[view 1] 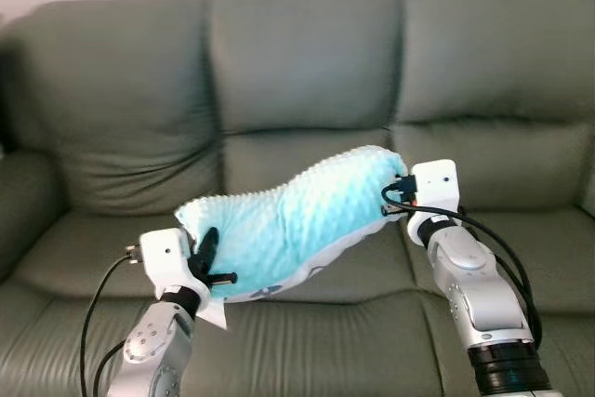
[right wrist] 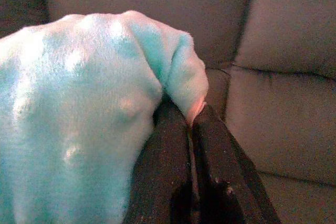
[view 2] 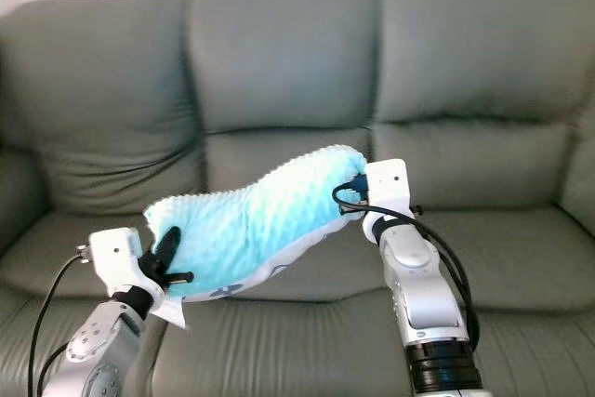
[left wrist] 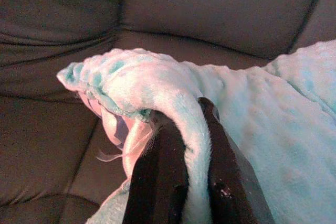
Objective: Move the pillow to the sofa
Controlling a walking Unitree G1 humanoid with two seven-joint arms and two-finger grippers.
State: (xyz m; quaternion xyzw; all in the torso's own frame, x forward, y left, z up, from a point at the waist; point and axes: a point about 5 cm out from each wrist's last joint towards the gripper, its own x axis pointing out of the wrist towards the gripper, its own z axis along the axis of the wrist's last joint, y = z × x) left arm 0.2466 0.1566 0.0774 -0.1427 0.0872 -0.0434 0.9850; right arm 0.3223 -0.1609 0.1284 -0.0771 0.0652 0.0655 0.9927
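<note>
The pillow [view 1: 297,225] hangs in the air between the two arms, just in front of the sofa [view 1: 307,72] and above its seat cushions, not resting on them. It is a soft turquoise thing with a bumpy pile, and it sits tilted — its right end is higher than its left.

The left gripper [view 1: 212,262] is clamped on the lower left edge of the pillow; from the left wrist view a fold of the fabric is pinched between the two black fingers [left wrist: 160,182]. The right gripper [view 1: 398,194] is closed on the upper right corner, and its wrist view shows the fingers [right wrist: 168,156] pressed together with a tuft of fabric caught at their tips.

The carry looks nearly done: the pillow is already over the middle seat, so the step in hand is the placing. The next move calls for lowering both arms together until the pillow's underside meets the cushion, levelling the high right end on the way down, and only then letting go with both grippers — releasing one side early would probably let the pillow swing or slide off toward the front edge.
</note>
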